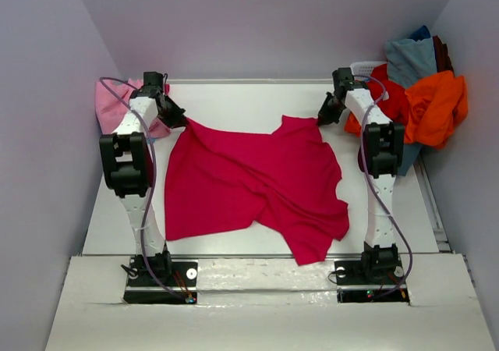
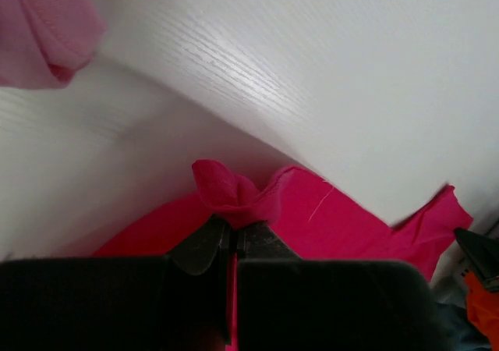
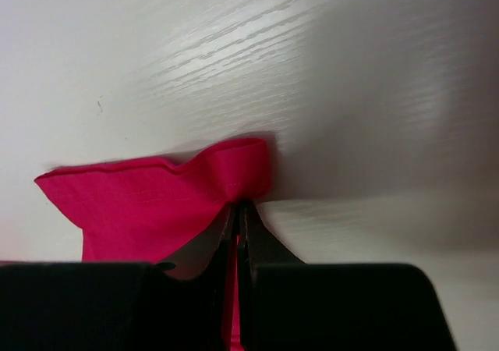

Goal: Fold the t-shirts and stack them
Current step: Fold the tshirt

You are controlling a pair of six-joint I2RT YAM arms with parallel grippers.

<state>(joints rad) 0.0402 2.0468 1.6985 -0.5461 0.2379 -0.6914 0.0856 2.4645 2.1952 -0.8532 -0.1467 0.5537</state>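
Left hand [image 2: 232,232] clamps the far-left corner of the crimson-magenta cotton t-shirt [image 1: 249,183]. Right hand [image 3: 236,213] clamps its far-right corner.

A white counter [image 1: 234,101] with a fine wood grain fills the middle of the scene, glossy where the light catches it. Pale lilac walls [image 1: 257,23] close it in on the left, far and right sides. At the far right corner a white slotted basket [image 1: 365,65] shows only part of its rim. A white panel [image 1: 257,320] lies along the near edge.
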